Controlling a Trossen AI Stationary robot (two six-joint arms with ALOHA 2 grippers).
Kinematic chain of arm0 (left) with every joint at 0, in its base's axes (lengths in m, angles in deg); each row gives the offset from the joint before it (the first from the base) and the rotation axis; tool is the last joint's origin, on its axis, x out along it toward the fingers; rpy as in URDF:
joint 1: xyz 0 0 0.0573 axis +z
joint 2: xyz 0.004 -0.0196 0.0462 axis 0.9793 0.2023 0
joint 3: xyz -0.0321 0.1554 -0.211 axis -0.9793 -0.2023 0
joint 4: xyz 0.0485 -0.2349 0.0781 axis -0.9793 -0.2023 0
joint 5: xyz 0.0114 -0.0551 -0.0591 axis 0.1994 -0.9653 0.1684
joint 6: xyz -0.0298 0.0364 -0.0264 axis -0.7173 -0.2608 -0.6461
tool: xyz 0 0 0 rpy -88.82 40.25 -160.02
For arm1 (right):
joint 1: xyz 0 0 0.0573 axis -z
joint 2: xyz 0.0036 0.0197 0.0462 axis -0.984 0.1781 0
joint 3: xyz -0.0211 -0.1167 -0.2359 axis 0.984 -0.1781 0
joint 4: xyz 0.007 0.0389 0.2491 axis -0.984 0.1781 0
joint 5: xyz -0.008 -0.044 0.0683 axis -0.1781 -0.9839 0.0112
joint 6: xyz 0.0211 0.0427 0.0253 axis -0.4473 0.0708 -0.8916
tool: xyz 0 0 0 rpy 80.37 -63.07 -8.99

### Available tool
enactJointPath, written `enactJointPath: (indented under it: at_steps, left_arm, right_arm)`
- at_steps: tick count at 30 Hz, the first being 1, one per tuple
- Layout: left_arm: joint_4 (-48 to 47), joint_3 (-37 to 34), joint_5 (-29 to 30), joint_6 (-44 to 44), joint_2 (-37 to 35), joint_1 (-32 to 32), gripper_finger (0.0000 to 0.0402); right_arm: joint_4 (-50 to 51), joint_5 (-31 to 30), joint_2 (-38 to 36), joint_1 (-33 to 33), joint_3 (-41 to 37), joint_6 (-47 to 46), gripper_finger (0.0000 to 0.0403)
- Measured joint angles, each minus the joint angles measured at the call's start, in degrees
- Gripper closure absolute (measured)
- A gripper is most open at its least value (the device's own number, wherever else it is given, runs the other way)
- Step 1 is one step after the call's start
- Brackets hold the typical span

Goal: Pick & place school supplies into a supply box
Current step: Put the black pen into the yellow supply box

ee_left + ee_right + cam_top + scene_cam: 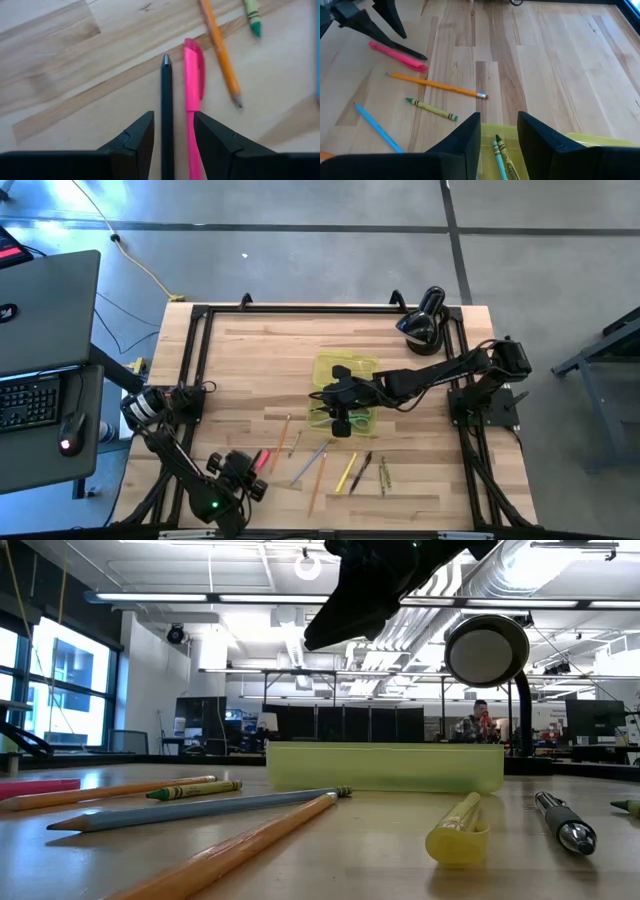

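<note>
Right gripper (341, 423) hangs over the supply box (345, 370); left gripper (262, 477) sits near scattered pencils (318, 465).

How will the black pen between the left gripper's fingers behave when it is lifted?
The black pen looks thin, straight and stiff, so probably light and unbending. Being round and smooth, it may roll or slip. The pink pen lies right beside it, so the left gripper may nudge that too.

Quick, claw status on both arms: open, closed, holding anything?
Left claw: open, straddling the black pen and pink pen on the table, gripping neither.
Right claw: open, empty, above the supply box.
</note>
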Motion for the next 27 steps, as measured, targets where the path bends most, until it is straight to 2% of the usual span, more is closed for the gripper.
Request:
enactJointPath:
  at_steps: [4, 7, 13, 27]
  left_arm:
    - [1.41, -2.3, 2.82, -3.85, 0.08, -1.34, 0.023]
    - [4.14, -4.47, 2.64, -6.13, 0.72, -2.09, 0.023]
    - [10.06, -8.55, 5.05, -6.6, 0.48, -3.08, 0.023]
    - [9.73, -9.34, 8.68, -7.87, 0.8, -2.89, 0.023]
  right_arm:
    - [-0.02, 0.0, 0.0, 0.01, 0.0, 0.0, 0.0295]
    - [-0.02, 0.0, 0.0, 0.02, 0.0, 0.0, 0.0295]
    - [-0.29, 0.0, 0.02, 0.01, 0.0, 0.62, 0.0295]
    - [-2.53, -0.02, 0.02, 0.0, 0.0, 0.63, 0.0295]
